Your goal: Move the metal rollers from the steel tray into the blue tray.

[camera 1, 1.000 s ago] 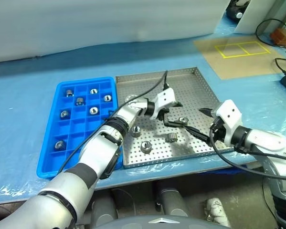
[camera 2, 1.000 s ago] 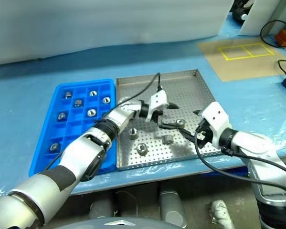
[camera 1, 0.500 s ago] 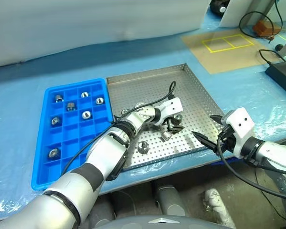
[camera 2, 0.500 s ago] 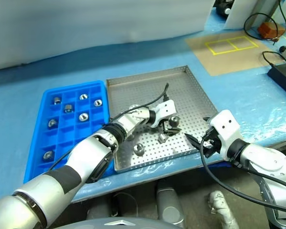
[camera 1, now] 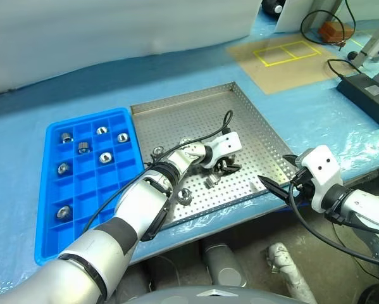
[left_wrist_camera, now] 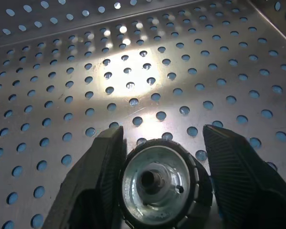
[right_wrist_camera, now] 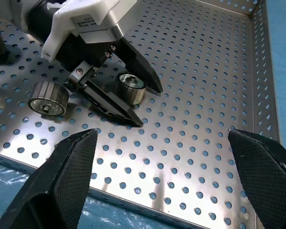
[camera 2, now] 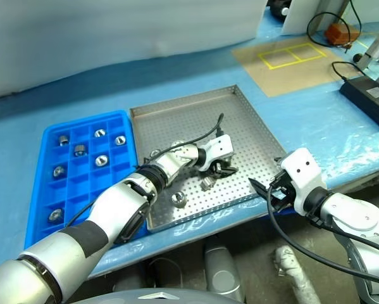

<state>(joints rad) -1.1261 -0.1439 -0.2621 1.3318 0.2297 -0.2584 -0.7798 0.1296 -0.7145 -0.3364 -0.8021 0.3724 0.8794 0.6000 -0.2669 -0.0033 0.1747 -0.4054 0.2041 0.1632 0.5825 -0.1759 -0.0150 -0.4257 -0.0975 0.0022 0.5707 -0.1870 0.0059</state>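
steel roller (left_wrist_camera: 158,181) sits mid-frame on the steel tray (camera 1: 240,114) — between our left gripper (left_wrist_camera: 162,157) fingers, one touching, not yet clamped. dense, stiff, slick — we take its knurled sides. right gripper (right_wrist_camera: 166,176) gapes.

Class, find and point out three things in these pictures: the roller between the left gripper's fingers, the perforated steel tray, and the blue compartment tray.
Shiny ribbed metal roller (left_wrist_camera: 158,180), left wrist view, its holed end face.
Square perforated steel tray (camera 1: 195,117), left eye view, bare floor.
Bright blue plastic compartment tray (camera 1: 88,123), left eye view, far rim.
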